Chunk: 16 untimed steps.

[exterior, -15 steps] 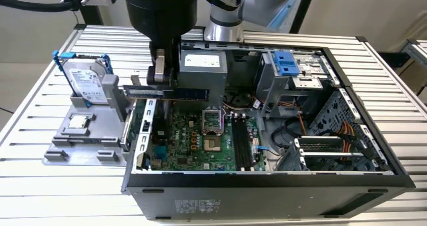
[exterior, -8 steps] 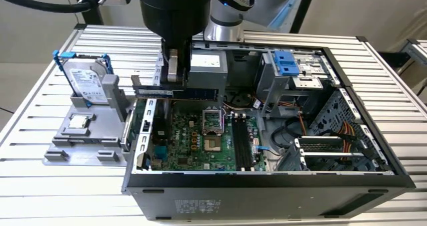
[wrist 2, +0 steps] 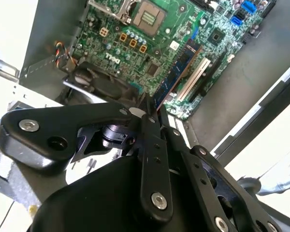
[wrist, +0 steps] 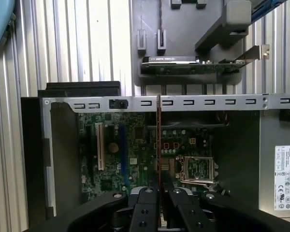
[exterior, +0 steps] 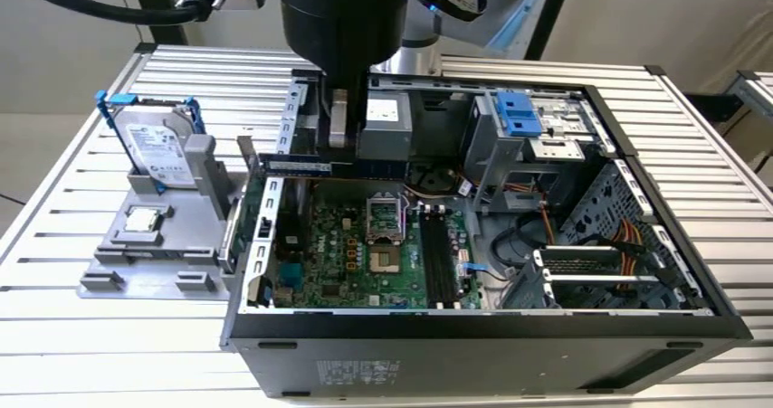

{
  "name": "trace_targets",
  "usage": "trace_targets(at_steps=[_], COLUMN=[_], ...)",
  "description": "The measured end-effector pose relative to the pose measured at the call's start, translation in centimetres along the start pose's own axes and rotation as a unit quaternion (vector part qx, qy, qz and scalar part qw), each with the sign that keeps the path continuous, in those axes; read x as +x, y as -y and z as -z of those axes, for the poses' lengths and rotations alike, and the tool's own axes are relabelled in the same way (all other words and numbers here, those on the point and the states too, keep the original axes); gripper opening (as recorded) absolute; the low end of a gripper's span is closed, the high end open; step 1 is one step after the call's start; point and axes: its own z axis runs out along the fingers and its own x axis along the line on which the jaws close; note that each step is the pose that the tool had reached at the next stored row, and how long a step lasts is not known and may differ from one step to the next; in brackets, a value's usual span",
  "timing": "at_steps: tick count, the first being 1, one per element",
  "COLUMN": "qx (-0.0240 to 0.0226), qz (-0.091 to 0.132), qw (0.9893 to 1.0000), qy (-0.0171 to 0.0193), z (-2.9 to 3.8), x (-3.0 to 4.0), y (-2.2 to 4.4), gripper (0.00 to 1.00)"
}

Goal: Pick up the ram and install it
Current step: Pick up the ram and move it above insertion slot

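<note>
Lying open on the slatted desk [exterior: 72,336], the computer case [exterior: 483,322] exposes its green motherboard [exterior: 338,263] at the centre of the exterior view. The gripper [exterior: 339,146] hangs above it at upper centre, jaws clamped narrow on the ram [exterior: 296,165], held on edge clear of the black slots [exterior: 437,259]: pick-up done, seating not yet done.

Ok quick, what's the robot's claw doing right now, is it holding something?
Gripper: jaws shut on the ram, holding it above the motherboard.
</note>
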Motion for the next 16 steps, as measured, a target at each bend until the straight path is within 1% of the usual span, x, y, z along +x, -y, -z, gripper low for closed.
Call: trace_targets(at_steps=[10,16], qx=[0.0,0.0], qz=[0.0,0.0], qw=[1.0,1.0], qy=[0.0,0.0], z=[0.01,0.01], x=[-0.15,-0.23], y=[1.83,2.8], gripper=[0.0,0.0])
